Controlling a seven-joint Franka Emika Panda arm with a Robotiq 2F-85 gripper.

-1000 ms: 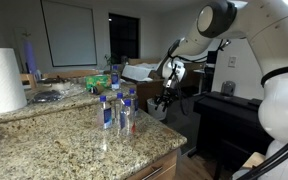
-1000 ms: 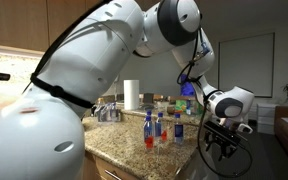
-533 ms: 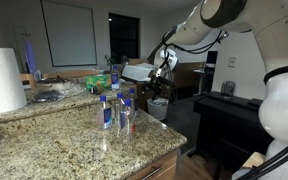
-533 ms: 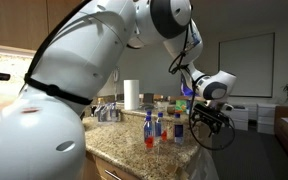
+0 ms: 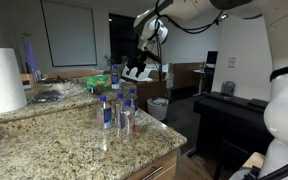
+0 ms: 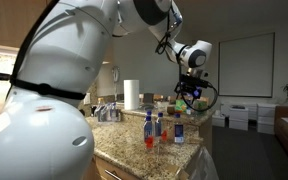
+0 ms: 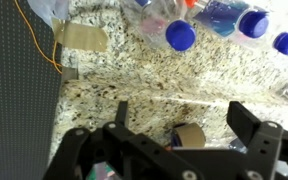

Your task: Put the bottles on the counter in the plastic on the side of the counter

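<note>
**Q:** What has changed at the counter (image 5: 54,150)?

**A:** The gripper (image 5: 140,66) was low beside the plastic-lined bin (image 5: 158,106) off the counter's end a second ago. It now hangs high beyond the bottles (image 5: 119,110). Its jaws stand wide apart with nothing between them, as the wrist view shows.

**Q:** And the bottles?

**A:** Several stand upright in a tight cluster near the counter's rounded edge, seen in both exterior views. The wrist view catches their blue caps (image 7: 181,35) along the top of its frame, ahead of the gripper and not inside it.

**Q:** What does that mean for the job?

**A:** One trip to the bin looks finished and the arm appears to be back for the next bottle. Most of the work seems to remain, since the cluster is on the granite. The bottles stand close together, so picking one risks toppling its neighbours.
</note>
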